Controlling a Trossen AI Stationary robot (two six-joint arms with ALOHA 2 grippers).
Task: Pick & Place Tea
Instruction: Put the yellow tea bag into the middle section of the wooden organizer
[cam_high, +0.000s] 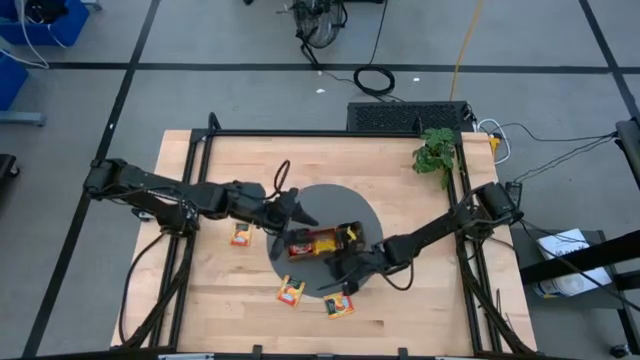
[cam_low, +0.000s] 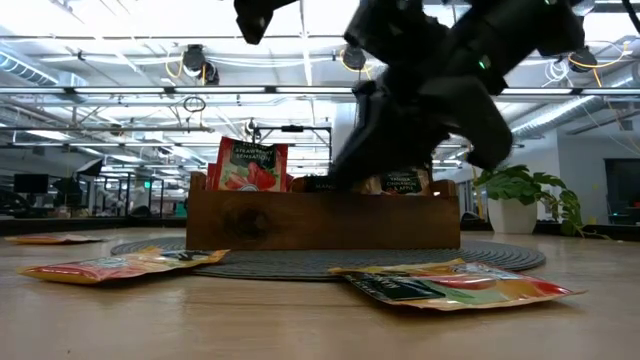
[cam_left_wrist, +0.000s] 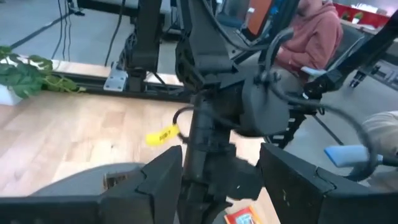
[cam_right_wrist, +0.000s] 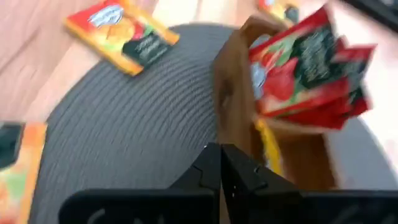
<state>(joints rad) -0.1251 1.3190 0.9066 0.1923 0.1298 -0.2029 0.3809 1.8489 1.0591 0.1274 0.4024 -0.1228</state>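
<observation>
A brown wooden tray (cam_high: 322, 243) stands on a round grey mat (cam_high: 375, 222), with red tea packets (cam_right_wrist: 305, 68) upright in one end and yellow ones (cam_high: 325, 241) beside them. Three orange-yellow tea packets lie flat on the table: one left of the mat (cam_high: 240, 236) and two near the front (cam_high: 290, 292) (cam_high: 340, 305). My right gripper (cam_right_wrist: 221, 163) is shut with nothing between its fingers, over the mat just in front of the tray (cam_high: 345, 272). My left gripper (cam_left_wrist: 214, 186) stands open above the mat's far left part (cam_high: 292, 207), holding nothing.
A potted green plant (cam_high: 436, 153) stands at the table's far right corner. Black frame rails run along the table's edges (cam_high: 300, 134). Bare wood lies to the left and the front of the mat. A person in a red hooded top (cam_left_wrist: 311, 37) sits beyond the table.
</observation>
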